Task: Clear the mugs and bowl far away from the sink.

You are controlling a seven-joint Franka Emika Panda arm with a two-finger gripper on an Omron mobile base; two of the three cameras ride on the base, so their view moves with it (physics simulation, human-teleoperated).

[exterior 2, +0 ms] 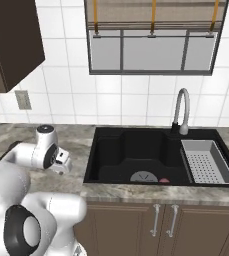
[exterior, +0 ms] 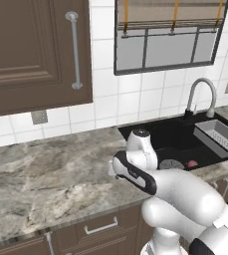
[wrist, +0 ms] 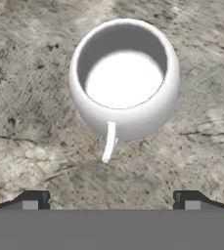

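Hand view: white mug (wrist: 123, 80) stood upright on the marble counter (wrist: 30, 102), seen from above, empty, thin handle toward the camera.
Gripper (wrist: 111, 199): jaws spread wide, nothing between them; the two dark fingertips (wrist: 33, 199) hung above the counter on the handle side of the mug, not touching it.
Left base view: arm folded low over the counter, left of the sink (exterior: 172, 137); wrist pointed down at the stone, hiding the mug.
Sink: black basin set in the counter, chrome tap (exterior: 201, 94) behind it, grey perforated tray (exterior: 219, 135) in its right part.
Sink floor: a small reddish thing (exterior: 191, 163) lay right of the round drain; too small to identify.
Right base view: wrist sat left of the sink, over the counter where the mug stood.
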